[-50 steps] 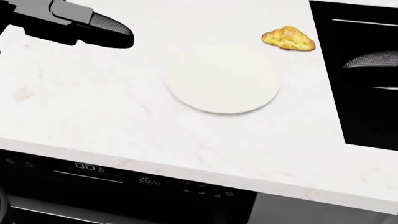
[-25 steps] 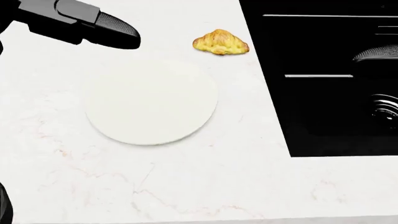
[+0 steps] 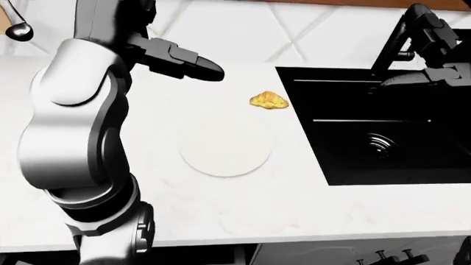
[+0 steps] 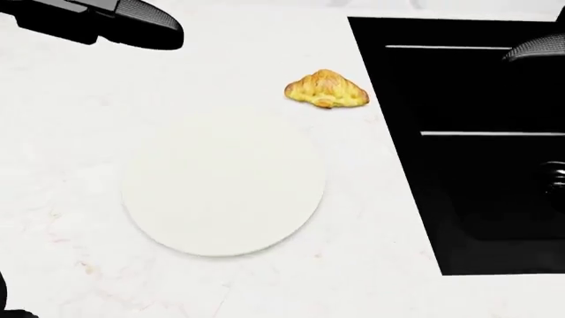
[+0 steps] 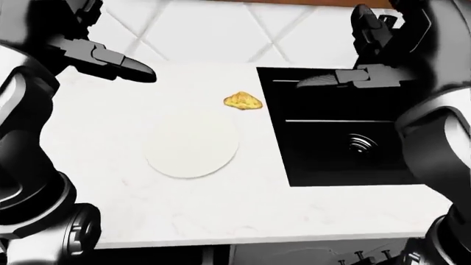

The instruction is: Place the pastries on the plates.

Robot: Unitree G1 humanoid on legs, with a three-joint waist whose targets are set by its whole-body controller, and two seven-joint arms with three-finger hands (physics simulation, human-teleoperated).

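Observation:
A golden croissant (image 4: pixel 326 89) lies on the white counter, just above and to the right of a round white plate (image 4: pixel 222 189) that has nothing on it. My left hand (image 3: pixel 208 70) hovers over the counter up and left of the plate, fingers stretched out and open, holding nothing. In the head view only its dark fingers (image 4: pixel 146 18) show, at the top left. My right hand (image 5: pixel 313 82) hangs open over the black sink, to the right of the croissant, holding nothing.
A black sink (image 4: pixel 477 165) is set into the counter at the right, with a dark faucet (image 3: pixel 416 25) above it and a drain (image 3: pixel 380 144) in its floor. A tiled wall runs along the top. A metal ladle (image 3: pixel 17 28) hangs at the top left.
The camera has moved in and tilted: the counter's lower edge and the appliance below it have left the head view, and plate and croissant look larger. Both hands stay open.

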